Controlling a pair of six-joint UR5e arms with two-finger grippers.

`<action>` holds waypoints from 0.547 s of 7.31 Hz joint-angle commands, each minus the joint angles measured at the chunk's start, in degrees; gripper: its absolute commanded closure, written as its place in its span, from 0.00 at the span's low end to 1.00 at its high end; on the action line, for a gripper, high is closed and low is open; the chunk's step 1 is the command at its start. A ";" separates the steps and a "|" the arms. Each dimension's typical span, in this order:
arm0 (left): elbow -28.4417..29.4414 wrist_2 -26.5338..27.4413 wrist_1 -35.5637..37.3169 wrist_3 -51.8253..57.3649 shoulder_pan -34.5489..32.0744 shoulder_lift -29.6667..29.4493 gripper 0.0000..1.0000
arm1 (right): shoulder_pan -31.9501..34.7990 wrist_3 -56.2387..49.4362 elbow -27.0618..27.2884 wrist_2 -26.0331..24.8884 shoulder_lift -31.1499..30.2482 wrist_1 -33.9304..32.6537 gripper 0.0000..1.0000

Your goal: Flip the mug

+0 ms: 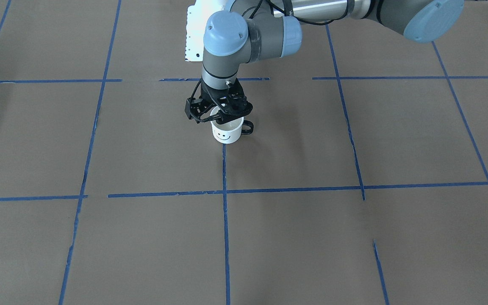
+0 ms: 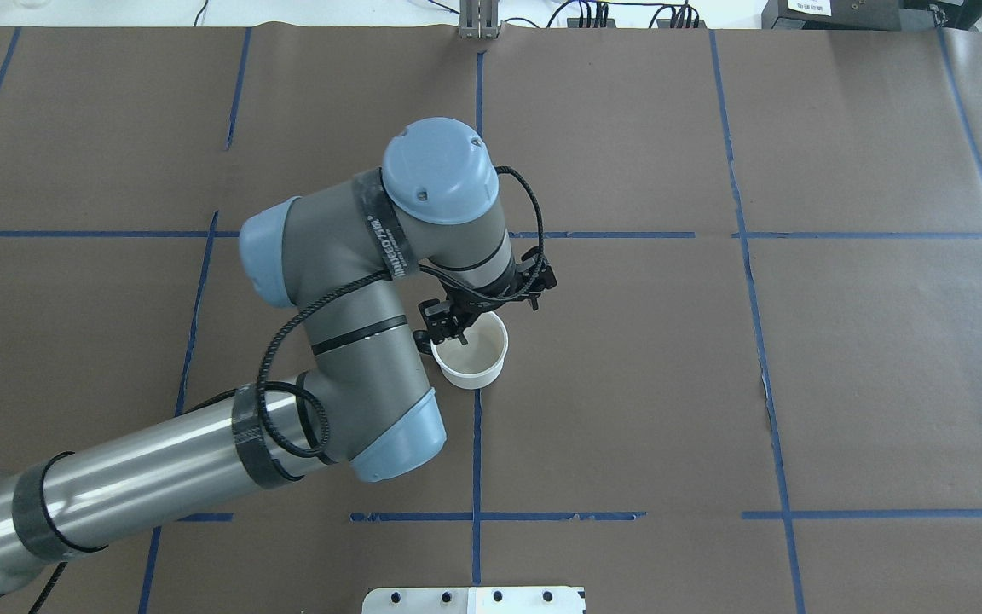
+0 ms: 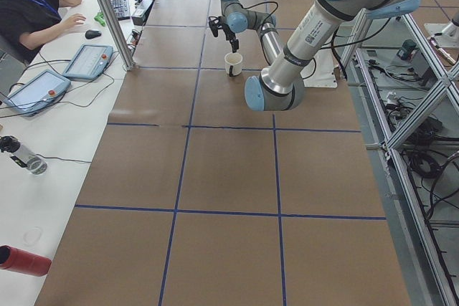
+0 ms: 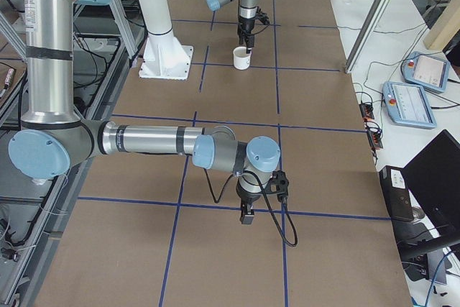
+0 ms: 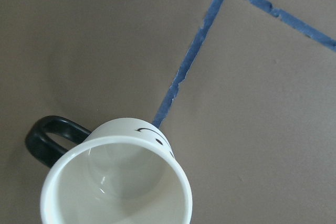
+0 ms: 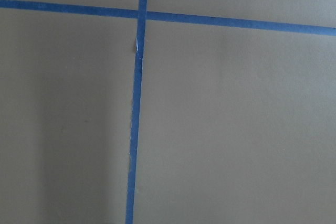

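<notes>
The white mug [image 1: 227,132] with a black smiley face and a black handle [image 1: 248,126] stands upright on the brown table, mouth up. It also shows in the overhead view [image 2: 481,365] and fills the bottom of the left wrist view [image 5: 115,182]. My left gripper [image 2: 455,331] points straight down over the mug's rim on the handle side. One finger [image 2: 463,338] hangs above the mouth of the mug, and the gripper is open. My right gripper [image 4: 246,215] hangs low over bare table far from the mug; I cannot tell whether it is open or shut.
Blue tape lines [image 1: 225,192] mark a grid on the brown table cover. The white base plate [image 4: 164,61] stands at the robot's side. An operator [image 3: 29,12] sits at a side desk with tablets [image 3: 87,61].
</notes>
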 commanded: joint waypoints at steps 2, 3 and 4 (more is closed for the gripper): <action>-13.44 -0.58 0.00 24.99 -9.87 15.67 0.00 | 0.00 0.00 0.00 0.00 0.00 0.00 0.00; -13.90 -3.01 0.00 34.49 -14.87 20.34 0.00 | 0.00 0.00 0.00 0.00 0.00 0.00 0.00; -13.90 -5.74 -0.09 45.37 -20.58 25.43 0.00 | 0.00 0.00 0.00 0.00 0.00 0.00 0.00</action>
